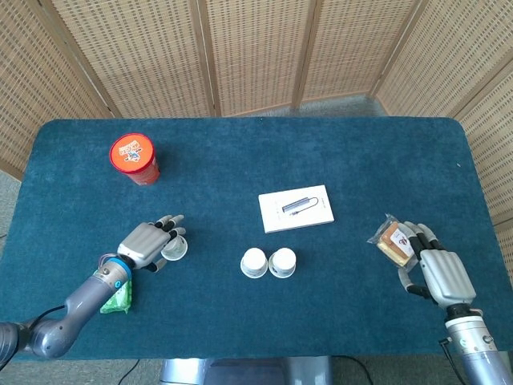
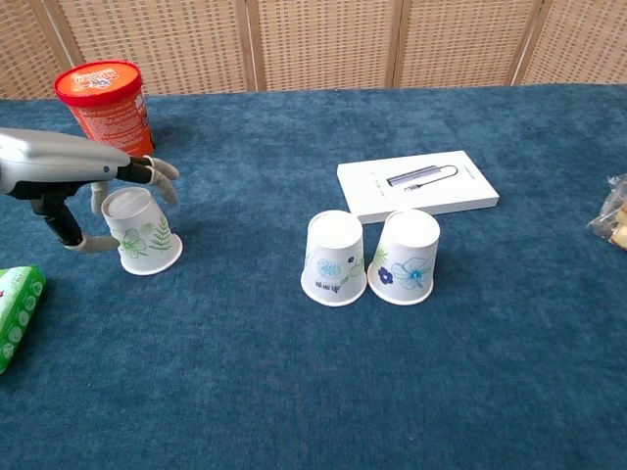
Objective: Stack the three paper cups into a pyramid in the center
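Observation:
Three white floral paper cups stand upside down on the blue table. Two of them (image 2: pixel 335 258) (image 2: pixel 409 256) touch side by side near the centre, also seen from the head as cups (image 1: pixel 254 262) (image 1: pixel 282 261). The third cup (image 2: pixel 140 231) (image 1: pixel 174 250) stands alone at the left. My left hand (image 2: pixel 88 176) (image 1: pixel 148 241) reaches over it, fingers spread above its top and far side, thumb low by its near left side; no firm grip shows. My right hand (image 1: pixel 439 274) hovers open at the right edge, holding nothing.
A white box (image 2: pixel 416 183) lies just behind the cup pair. A red tub (image 2: pixel 104 98) stands at the back left. A green packet (image 2: pixel 15 308) lies by my left forearm. A snack packet (image 1: pixel 390 241) sits by my right hand's fingers.

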You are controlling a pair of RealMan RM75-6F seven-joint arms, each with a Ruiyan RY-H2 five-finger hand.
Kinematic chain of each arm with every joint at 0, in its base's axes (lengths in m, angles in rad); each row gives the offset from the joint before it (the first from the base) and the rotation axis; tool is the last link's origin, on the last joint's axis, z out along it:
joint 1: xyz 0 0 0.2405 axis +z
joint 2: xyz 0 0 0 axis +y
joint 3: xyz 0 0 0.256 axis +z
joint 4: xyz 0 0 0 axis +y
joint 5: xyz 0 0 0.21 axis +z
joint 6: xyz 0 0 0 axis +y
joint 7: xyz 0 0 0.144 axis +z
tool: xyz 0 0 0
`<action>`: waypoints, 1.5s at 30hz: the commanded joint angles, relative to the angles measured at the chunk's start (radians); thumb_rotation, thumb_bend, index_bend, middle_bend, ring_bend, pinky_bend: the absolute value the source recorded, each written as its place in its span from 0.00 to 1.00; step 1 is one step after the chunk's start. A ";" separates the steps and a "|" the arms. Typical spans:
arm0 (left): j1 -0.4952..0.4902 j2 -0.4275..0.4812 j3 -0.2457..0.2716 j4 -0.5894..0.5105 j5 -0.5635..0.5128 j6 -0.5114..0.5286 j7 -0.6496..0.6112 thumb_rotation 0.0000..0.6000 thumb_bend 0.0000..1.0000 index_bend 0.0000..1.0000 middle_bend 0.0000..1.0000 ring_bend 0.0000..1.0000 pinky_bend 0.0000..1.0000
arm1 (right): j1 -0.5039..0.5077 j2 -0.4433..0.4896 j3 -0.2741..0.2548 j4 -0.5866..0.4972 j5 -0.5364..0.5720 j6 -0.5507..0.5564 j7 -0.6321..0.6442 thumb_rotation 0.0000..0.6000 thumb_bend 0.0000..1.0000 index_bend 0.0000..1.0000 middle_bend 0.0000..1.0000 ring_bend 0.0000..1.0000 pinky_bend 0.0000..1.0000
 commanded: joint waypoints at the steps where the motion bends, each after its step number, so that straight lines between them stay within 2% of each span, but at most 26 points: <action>1: 0.000 -0.022 -0.003 0.016 -0.003 0.016 -0.012 1.00 0.45 0.21 0.02 0.11 0.44 | -0.001 0.001 0.000 0.000 0.002 0.000 0.001 1.00 0.50 0.07 0.09 0.00 0.34; 15: 0.027 -0.078 -0.016 0.069 0.036 0.075 -0.069 1.00 0.45 0.47 0.16 0.27 0.57 | -0.004 0.004 0.002 0.002 0.009 0.003 0.005 1.00 0.50 0.07 0.09 0.00 0.34; 23: 0.021 -0.043 -0.042 0.036 0.052 0.071 -0.099 1.00 0.45 0.48 0.16 0.27 0.58 | -0.006 0.004 0.002 0.008 0.014 0.001 0.013 1.00 0.50 0.07 0.09 0.00 0.34; 30: 0.000 0.051 -0.083 -0.076 0.052 0.058 -0.127 1.00 0.45 0.48 0.16 0.27 0.58 | -0.006 0.008 0.003 0.014 0.012 -0.003 0.022 1.00 0.50 0.07 0.09 0.00 0.34; 37: -0.039 0.141 -0.146 -0.183 0.035 0.026 -0.175 1.00 0.45 0.48 0.16 0.27 0.57 | -0.009 0.007 -0.001 0.017 -0.005 0.002 0.029 1.00 0.50 0.07 0.09 0.00 0.34; 45: -0.126 0.133 -0.204 -0.214 -0.043 -0.019 -0.194 1.00 0.45 0.48 0.16 0.27 0.57 | -0.014 0.006 -0.010 0.004 -0.034 0.014 0.006 1.00 0.50 0.07 0.09 0.00 0.34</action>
